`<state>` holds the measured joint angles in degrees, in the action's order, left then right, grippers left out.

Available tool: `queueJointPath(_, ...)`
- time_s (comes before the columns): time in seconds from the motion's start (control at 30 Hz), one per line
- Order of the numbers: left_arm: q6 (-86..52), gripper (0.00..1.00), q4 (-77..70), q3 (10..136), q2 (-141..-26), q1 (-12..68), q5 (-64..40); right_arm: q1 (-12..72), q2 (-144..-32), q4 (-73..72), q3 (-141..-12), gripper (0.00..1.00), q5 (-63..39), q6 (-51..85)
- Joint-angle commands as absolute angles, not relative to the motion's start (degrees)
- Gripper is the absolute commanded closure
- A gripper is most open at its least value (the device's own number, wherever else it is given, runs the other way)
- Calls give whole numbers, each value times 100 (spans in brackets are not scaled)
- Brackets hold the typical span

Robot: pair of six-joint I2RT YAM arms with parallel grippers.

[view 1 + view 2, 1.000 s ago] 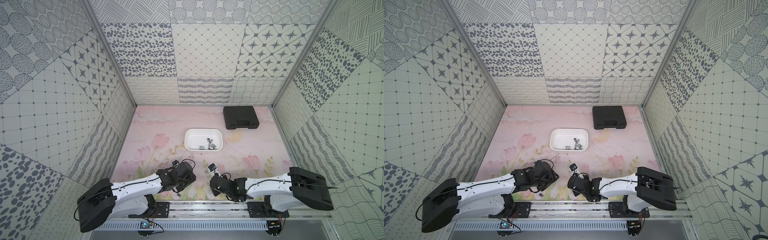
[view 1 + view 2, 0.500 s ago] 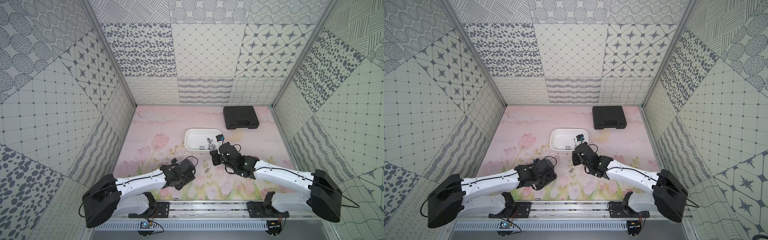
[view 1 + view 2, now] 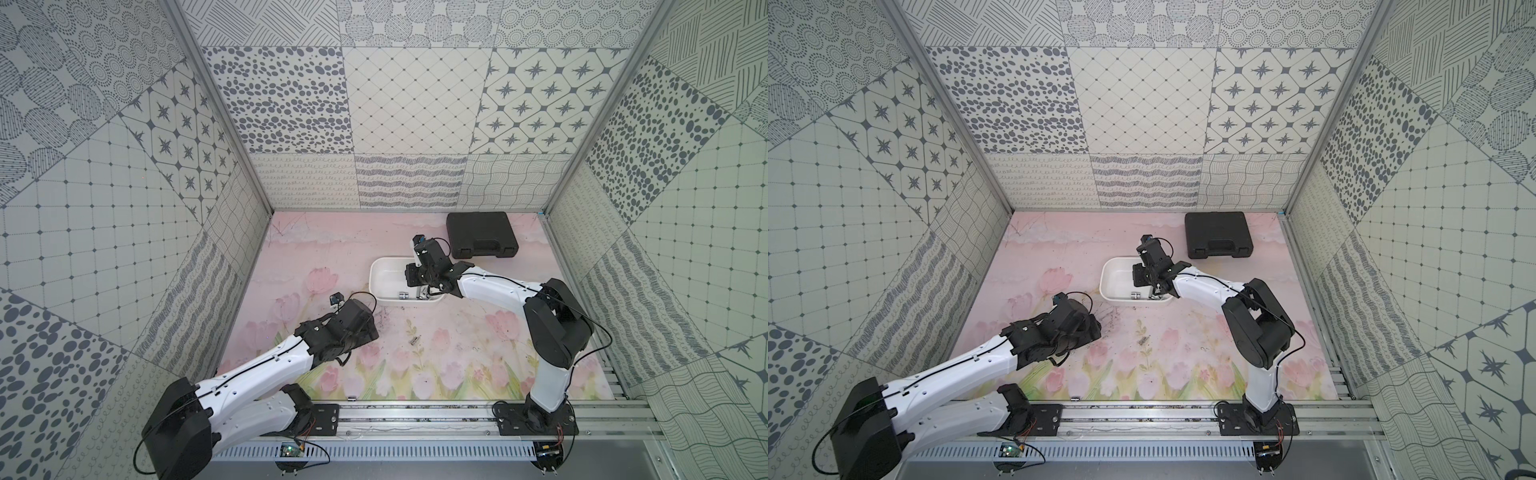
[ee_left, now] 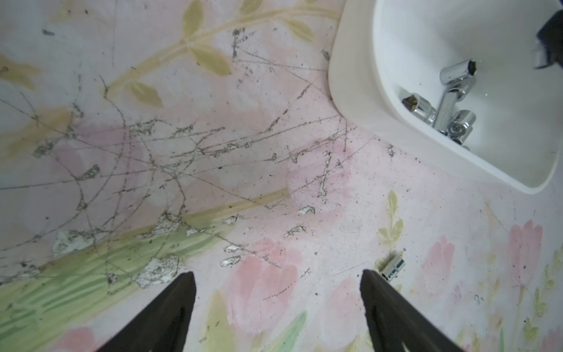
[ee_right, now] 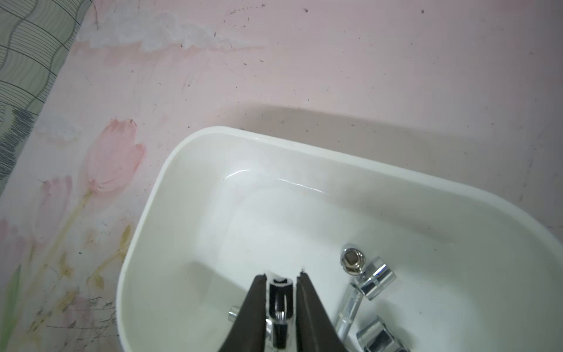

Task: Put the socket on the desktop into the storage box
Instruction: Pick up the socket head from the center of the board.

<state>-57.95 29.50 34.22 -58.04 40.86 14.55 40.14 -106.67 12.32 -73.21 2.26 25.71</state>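
A black moulded case lies shut and flat on the pink floral mat, in its far right corner. Grey scratches mark the mat's middle. Patterned wall panels enclose the mat on three sides, and an aluminium rail runs along its near edge.

Pink tulip-print desktop, badly scratched and scuffed around the middle. Carrying a white box near the centre and a black case near it, further back and to the right. Lying loose on the bare print: a small socket in front of the box, well apart from it, and a second socket right at the front edge beside the rail.
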Motion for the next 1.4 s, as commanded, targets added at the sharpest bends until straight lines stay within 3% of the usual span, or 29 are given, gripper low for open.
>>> queueJointPath(0.0, -4631, 10, 2767, 3239, -5495, 4042, 1787, 4027, -10563, 1328, -7567, 70, 183, 2427)
queueJointPath(0.1, -4630, 10, 2736, 3230, -5485, 4041, 1658, 4039, -10343, 1476, -7496, 61, 155, 2417)
queueJointPath(0.27, -4462, 10, 2603, 3217, -5570, 4047, 1390, 4429, -9373, 1429, -6654, 61, 390, 2329)
queueJointPath(0.57, -4317, 10, 2267, 3193, -5706, 4057, 1101, 6103, -7567, 349, -3886, 52, 1296, 2682)
queueJointPath(0.8, -4291, 10, 2183, 3129, -5625, 4047, 1134, 6376, -8083, -437, -3132, 49, 1388, 2785)
queueJointPath(1.17, -4281, 10, 2150, 3105, -5576, 4047, 1134, 6361, -8802, -983, -3153, 48, 1228, 2709)
queueJointPath(1.37, -4303, 10, 2159, 3085, -5539, 4052, 1142, 6346, -8981, -854, -3278, 55, 1320, 2656)
